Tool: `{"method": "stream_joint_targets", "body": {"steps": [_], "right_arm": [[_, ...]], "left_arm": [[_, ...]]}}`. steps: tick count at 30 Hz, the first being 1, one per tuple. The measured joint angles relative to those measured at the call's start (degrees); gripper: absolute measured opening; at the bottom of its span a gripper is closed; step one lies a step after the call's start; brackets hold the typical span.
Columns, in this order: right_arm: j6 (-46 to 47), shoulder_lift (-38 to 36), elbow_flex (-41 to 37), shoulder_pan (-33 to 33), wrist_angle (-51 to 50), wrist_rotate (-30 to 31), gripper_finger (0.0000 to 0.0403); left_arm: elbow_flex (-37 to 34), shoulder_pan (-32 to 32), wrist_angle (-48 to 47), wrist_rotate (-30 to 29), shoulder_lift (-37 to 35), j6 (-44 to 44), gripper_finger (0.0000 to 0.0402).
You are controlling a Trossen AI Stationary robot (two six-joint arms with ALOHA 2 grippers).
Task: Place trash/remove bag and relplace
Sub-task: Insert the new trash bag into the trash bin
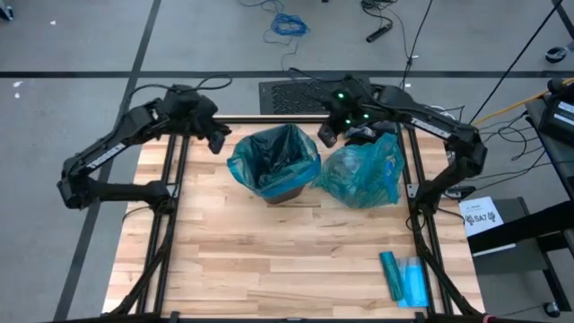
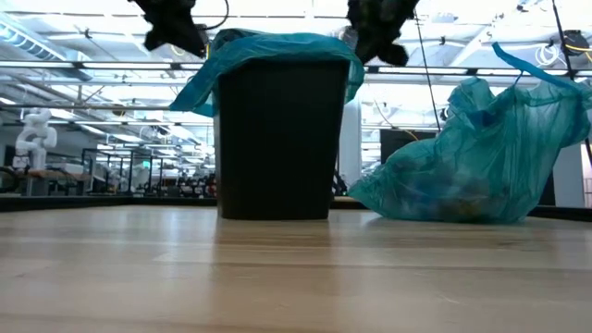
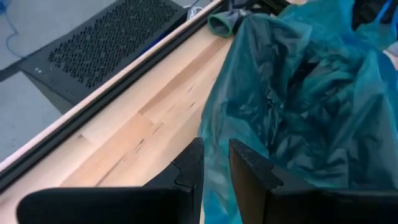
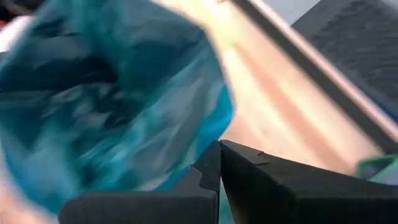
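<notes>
A black bin [image 2: 276, 139] stands near the table's far edge, lined with a teal bag [image 1: 273, 161] whose rim is folded over its top. To its right a full teal bag [image 1: 363, 170] rests on the table with its neck up, and the trash shows only dimly through its wall [image 2: 444, 199]. My left gripper [image 1: 218, 141] hovers above and left of the bin's rim. A narrow gap between its fingers [image 3: 216, 149] holds nothing. My right gripper [image 1: 329, 135] hangs shut [image 4: 220, 149] above the space between the bin and the full bag.
A flat teal packet [image 1: 404, 278] lies near the table's front right corner. A black cloth [image 1: 363, 135] lies at the far edge behind the full bag. A black perforated panel [image 1: 287, 90] sits beyond the far edge. Dark frame rails [image 1: 170, 193] run along both sides.
</notes>
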Motion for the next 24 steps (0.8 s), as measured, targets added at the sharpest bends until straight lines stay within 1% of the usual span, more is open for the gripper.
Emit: {"method": "stream_joint_targets", "body": {"steps": [4, 8, 11, 14, 20, 24], "right_arm": [[2.4, -2.2, 0.0, 2.7, -3.2, -3.4, 0.0], [3.3, -2.4, 0.0, 7.1, -3.8, -3.8, 0.0], [3.9, -1.6, 0.0, 9.8, -1.0, -3.4, 0.0], [6.5, -1.1, -0.1, 11.7, 0.8, -1.0, 0.0], [8.6, 1.9, -0.1, 13.6, -2.0, 0.8, 0.0], [11.3, 3.4, -0.2, 14.9, -5.3, 5.9, 0.0]], "left_arm": [[0.0, -0.1, -3.1, 0.0, -1.4, 0.0, 0.0072], [0.0, -0.1, -5.0, -0.1, -1.3, 0.0, 0.0072], [0.0, -0.1, -5.0, -0.2, -1.3, 0.0, 0.0072], [0.0, -0.3, -5.0, -0.2, -1.1, 0.0, 0.0072], [0.0, -0.3, -7.9, -0.2, -1.1, 0.1, 0.0072], [0.0, -0.7, -10.5, -0.2, -1.1, 0.2, 0.0072]]}}
